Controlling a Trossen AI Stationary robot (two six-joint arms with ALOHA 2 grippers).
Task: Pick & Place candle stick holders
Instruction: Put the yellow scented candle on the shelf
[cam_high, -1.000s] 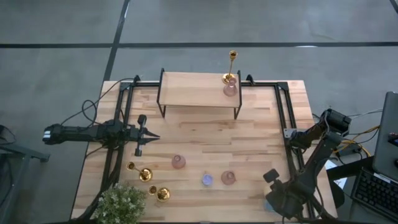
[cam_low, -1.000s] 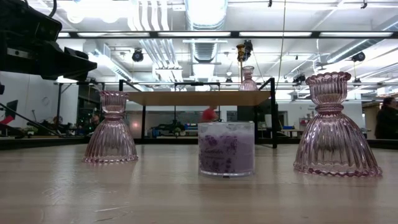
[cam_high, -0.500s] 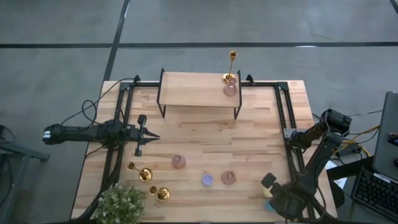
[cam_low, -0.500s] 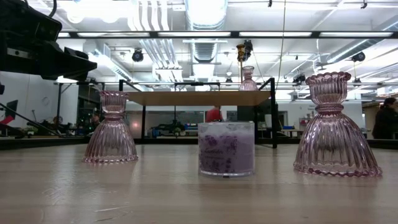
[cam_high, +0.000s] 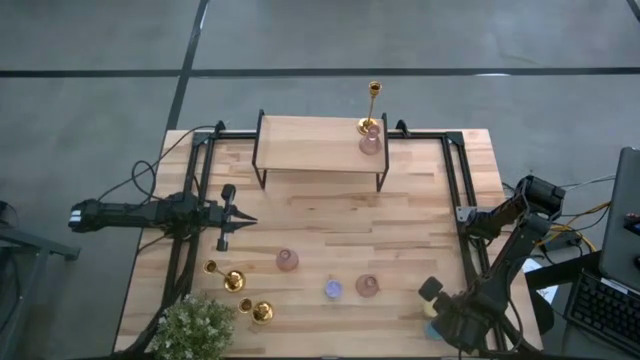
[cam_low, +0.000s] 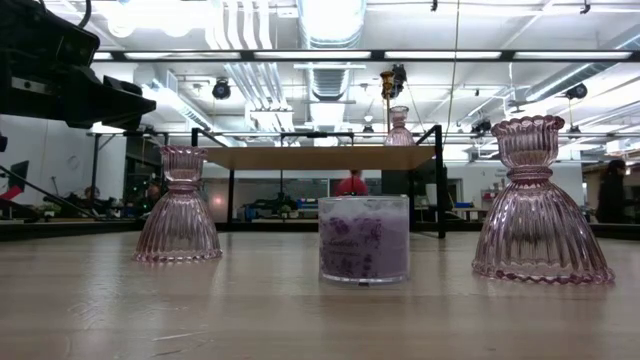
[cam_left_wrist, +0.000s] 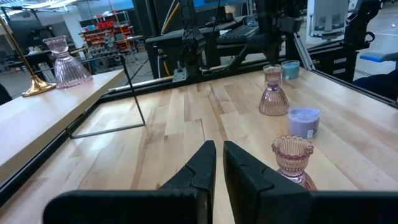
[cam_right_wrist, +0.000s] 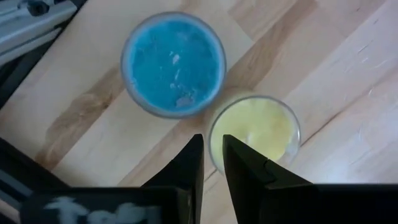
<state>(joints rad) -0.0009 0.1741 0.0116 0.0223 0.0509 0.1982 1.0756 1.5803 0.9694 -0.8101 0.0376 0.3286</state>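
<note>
We saw a table (cam_high: 330, 230) of pale wood planks, smooth and matt, with visible grain. The candlesticks (cam_high: 232, 281) were shiny gold metal, polished enough to glint. The pink holders (cam_low: 541, 205) looked like ribbed clear glass, glossy. The purple candle (cam_low: 363, 238) sat in a clear glass cup; the blue candle (cam_right_wrist: 173, 64) and yellow candle (cam_right_wrist: 254, 133) showed waxy, dull tops. The shelf (cam_high: 318, 145) had a wood top on matt black metal legs.

No legible text, label or number anywhere.
</note>
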